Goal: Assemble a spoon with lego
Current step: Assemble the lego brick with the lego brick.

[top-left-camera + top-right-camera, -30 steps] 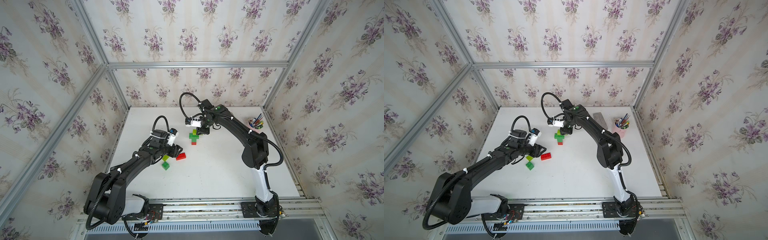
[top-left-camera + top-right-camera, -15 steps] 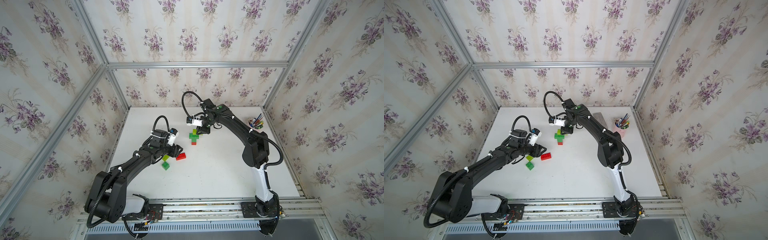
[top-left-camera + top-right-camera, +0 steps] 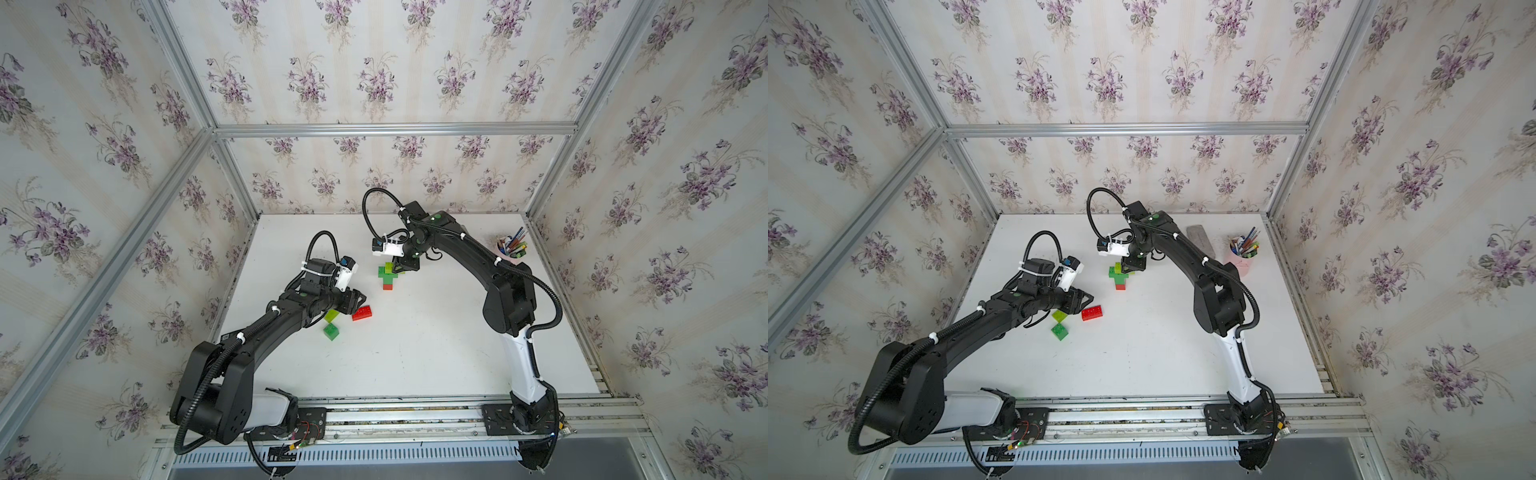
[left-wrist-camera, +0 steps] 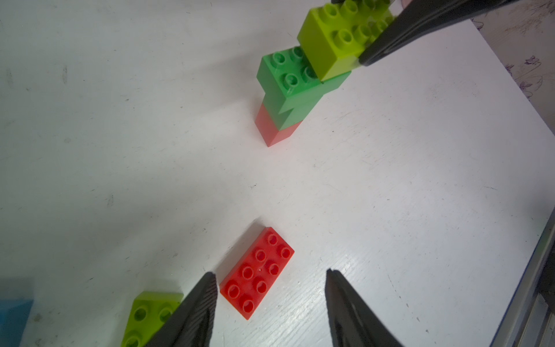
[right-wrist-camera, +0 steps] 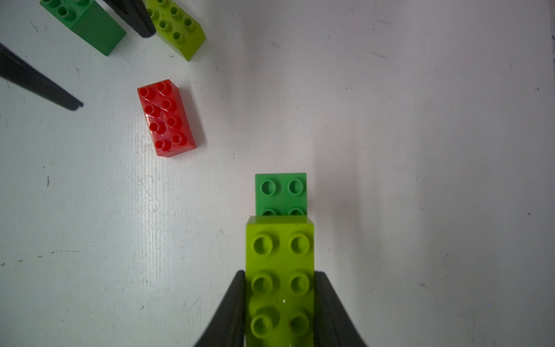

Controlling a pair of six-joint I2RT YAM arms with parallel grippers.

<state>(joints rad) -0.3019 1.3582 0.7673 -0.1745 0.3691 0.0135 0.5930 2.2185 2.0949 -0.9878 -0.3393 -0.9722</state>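
Table [image 3: 415, 361]: walled on three sides, near half open. Part-built spoon [image 3: 387, 276] far centre; right gripper [image 5: 280, 273] clamped on its top lime brick [image 5: 280, 240]. Left gripper [image 4: 270, 272] jaws apart, just beside red brick [image 3: 362, 313]. Pink cup [image 3: 1238, 262] far right, holds pencils [image 3: 1246, 243].

Both top views: bright, even, diffuse light. White table [image 3: 415, 353] near clipping mid-frame, shadows on it faint and soft-edged. Wide-angle stretch: frame rails straight, things stretched toward the edges. Focus sharp throughout.

Left wrist view: table shades to grey on one side. Soft shadow beside the red brick [image 4: 257, 272]. The fingers [image 4: 192, 315] and a blue thing [image 4: 15, 315] at the frame edge are blurred.

Right wrist view: small glints on the red brick's studs. Lime brick [image 5: 280, 279] sharp, evenly lit.
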